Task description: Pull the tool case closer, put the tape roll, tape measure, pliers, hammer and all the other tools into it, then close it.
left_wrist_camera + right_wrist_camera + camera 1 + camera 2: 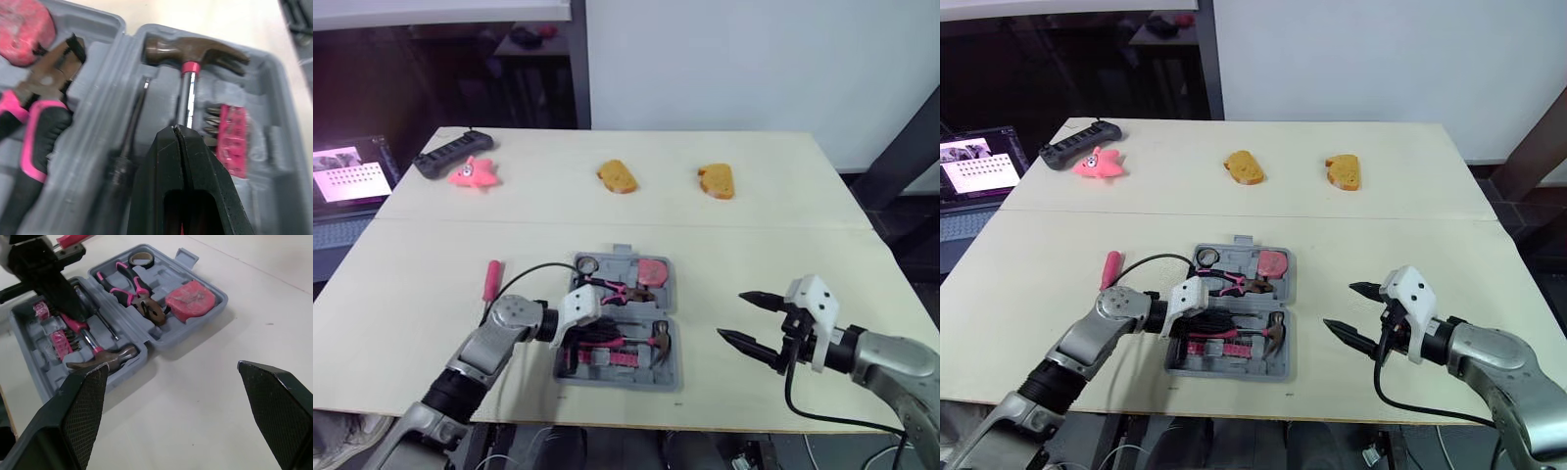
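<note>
The open tool case (pixel 221 297) lies on the table (pixel 431 294) between the two arms. The left gripper (pixel 177 128) is down inside its near half, fingers pressed together right over the shaft of the hammer (pixel 195 51) – the head lies just past the tips. The pliers (pixel 134 289), tape measure (pixel 190 298) and tape roll (pixel 139 257) sit in the far half. A pink screwdriver (pixel 492 279) lies outside, left of the case. The right gripper (pixel 732 315) hovers right of the case – fingers spread wide, holding nothing.
</note>
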### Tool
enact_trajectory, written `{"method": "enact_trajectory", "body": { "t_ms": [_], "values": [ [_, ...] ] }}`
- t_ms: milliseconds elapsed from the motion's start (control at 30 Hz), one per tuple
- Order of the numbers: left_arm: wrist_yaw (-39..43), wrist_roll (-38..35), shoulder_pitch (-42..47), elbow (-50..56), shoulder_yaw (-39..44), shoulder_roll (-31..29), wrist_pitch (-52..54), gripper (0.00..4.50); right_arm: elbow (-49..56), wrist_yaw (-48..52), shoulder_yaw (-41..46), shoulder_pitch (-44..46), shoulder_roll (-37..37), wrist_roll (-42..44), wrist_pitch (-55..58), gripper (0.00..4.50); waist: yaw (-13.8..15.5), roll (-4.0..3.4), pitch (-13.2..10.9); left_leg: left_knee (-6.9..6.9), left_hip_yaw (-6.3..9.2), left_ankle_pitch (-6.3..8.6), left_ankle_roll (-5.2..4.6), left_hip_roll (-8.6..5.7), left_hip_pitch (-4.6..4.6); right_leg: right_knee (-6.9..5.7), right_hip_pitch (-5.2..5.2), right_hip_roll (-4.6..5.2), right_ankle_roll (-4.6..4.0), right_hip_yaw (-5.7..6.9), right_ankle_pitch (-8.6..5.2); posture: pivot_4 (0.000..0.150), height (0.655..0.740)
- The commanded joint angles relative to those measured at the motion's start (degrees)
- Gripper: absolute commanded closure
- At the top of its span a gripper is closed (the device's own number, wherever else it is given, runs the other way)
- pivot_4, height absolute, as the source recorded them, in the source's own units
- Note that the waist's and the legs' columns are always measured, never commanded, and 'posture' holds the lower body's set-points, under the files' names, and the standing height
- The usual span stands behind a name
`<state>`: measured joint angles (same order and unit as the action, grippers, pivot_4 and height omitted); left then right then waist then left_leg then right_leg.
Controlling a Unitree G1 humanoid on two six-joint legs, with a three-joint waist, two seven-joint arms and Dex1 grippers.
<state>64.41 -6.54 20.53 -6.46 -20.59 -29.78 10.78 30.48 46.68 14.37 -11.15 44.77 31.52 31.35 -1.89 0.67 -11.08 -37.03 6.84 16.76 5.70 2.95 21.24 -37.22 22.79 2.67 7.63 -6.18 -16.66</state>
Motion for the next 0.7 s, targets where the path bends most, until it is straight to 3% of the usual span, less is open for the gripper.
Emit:
{"method": "enact_trajectory", "body": {
  "t_ms": [33, 433, 700],
  "values": [
    [-0.6, 3.9, -0.9, -1.6, -2.5, -1.2, 1.4, 4.49, 2.6, -0.2, 1.1, -0.1, 0.0, 1.2, 0.4, 0.00, -0.1, -0.03, 0.0, 0.00, 0.00, 0.00, 0.00, 0.00, -0.04, 0.00, -0.04, 0.00, 0.00, 0.00, 0.00, 0.150, 0.7400],
    [-1.6, 7.9, -4.3, -2.9, -4.7, -4.0, -2.4, 4.49, 2.4, -1.3, 0.8, -0.3, 0.0, 0.4, 1.1, 0.00, -0.6, -0.27, 0.3, 0.09, 0.00, 0.07, -0.13, 0.00, -0.42, 0.01, -0.32, -0.02, 0.04, 0.00, -0.04, 0.150, 0.7400],
    [-6.6, 11.5, -7.3, -5.9, -5.9, -4.0, -6.8, 4.49, 2.3, -1.6, 0.9, 0.0, 0.2, 0.5, 1.5, 0.00, -0.6, -0.53, 0.8, 0.21, -0.01, 0.13, -0.23, 0.00, -0.82, 0.06, -0.64, -0.02, -0.09, -0.03, -0.20, 0.150, 0.7400]
  ]
}}
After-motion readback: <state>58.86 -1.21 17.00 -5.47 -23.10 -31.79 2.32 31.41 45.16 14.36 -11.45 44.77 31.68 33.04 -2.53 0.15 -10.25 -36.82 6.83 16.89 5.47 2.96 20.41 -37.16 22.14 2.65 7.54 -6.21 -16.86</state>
